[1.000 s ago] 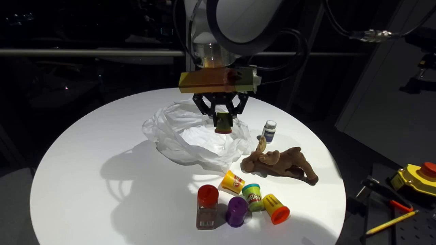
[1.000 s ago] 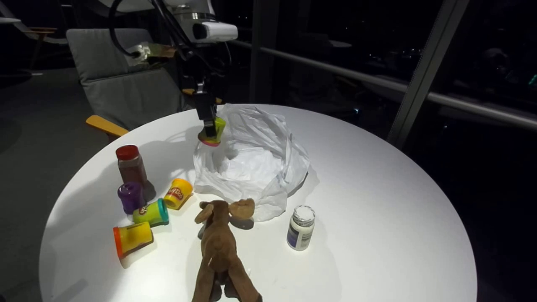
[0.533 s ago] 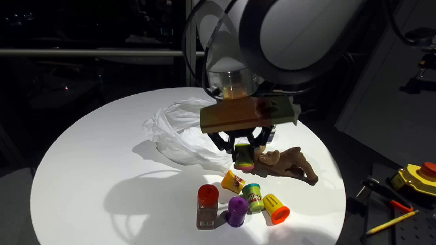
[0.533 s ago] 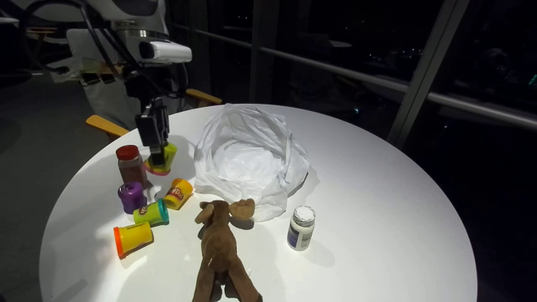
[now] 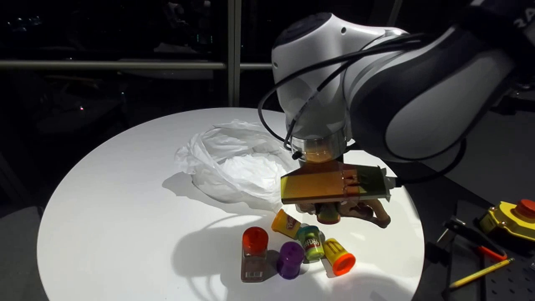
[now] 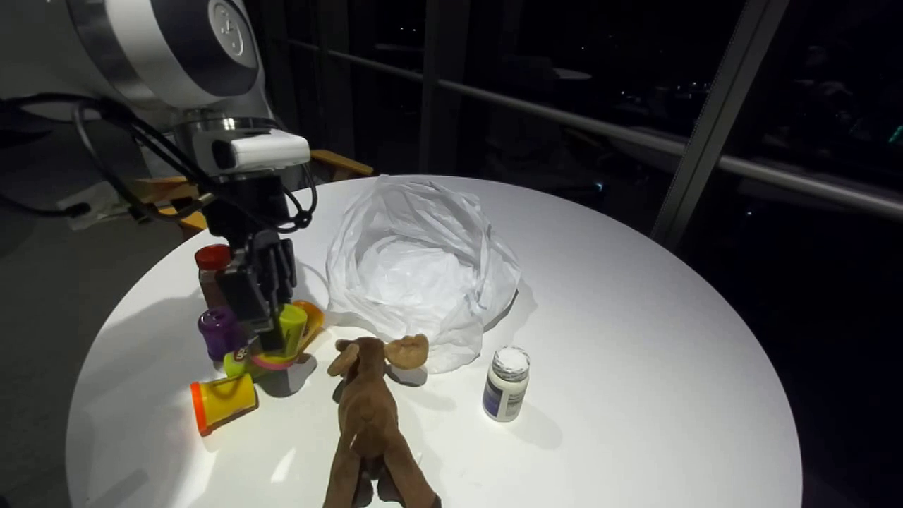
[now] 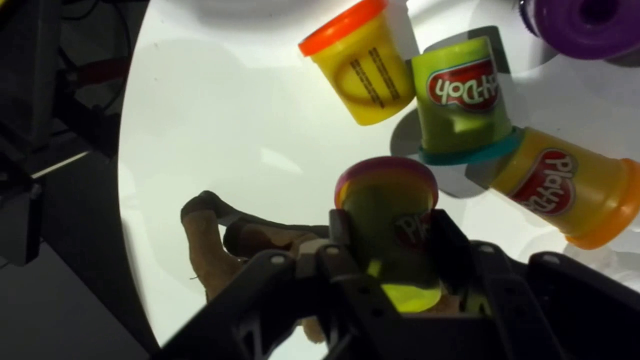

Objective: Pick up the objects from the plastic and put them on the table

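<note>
The claw (image 7: pixel 389 220) is clamped on a yellow-green Play-Doh tub (image 6: pixel 291 330) and holds it above the surface (image 6: pixel 621 339), a little tilted, with its pink lid downward. One second ago, this tub hung at the plastic bag (image 6: pixel 416 212), which lies at the head end of the plush moose (image 6: pixel 368 416). Now it is apart from the bag and near the moose, on the side where the other tubs lie. In an exterior view, the arm (image 5: pixel 313 71) and the claw now cover part of the moose and hide the white bottle (image 6: pixel 506 384), which was visible there before. A dark shadow (image 6: pixel 288 381) now falls between the moose and the teal-lidded green tub (image 7: pixel 462 115). The other things keep their places: the green tub, the red-orange-lidded yellow tub (image 7: pixel 367 75) and the orange-lidded yellow tub (image 7: pixel 565 190) lie on this same side of the moose, the purple container (image 5: pixel 290 259) and the red-capped jar (image 5: pixel 254 255) stand there also, the jar farthest from it, and the white bottle stands on its opposite side.
</note>
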`<action>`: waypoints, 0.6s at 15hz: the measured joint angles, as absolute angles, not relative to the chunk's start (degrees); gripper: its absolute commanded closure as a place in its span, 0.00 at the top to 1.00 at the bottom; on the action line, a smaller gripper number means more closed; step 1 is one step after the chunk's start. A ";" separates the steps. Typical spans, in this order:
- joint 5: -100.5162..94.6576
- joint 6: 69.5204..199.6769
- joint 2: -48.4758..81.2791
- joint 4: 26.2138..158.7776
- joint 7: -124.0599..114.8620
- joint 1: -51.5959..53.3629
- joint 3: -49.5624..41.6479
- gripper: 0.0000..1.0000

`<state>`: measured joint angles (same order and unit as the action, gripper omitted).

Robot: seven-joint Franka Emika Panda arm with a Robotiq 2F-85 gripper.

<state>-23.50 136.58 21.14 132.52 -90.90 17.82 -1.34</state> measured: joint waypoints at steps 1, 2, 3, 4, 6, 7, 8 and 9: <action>-24.29 136.58 21.54 132.64 -91.99 17.83 -1.51 0.69; -24.75 136.58 21.89 132.64 -92.78 17.83 -1.62 0.74; -25.17 136.58 22.14 132.63 -93.45 17.83 -1.78 0.82; -25.63 136.58 22.27 132.61 -94.19 17.83 -1.98 0.89; -25.94 136.58 22.18 132.35 -95.49 17.82 -2.57 1.00; -25.96 136.61 21.97 132.12 -96.10 17.80 -2.99 1.00; -25.96 136.75 21.58 131.82 -96.74 17.70 -3.42 1.00; -25.96 137.06 20.91 131.51 -97.23 17.41 -3.74 1.00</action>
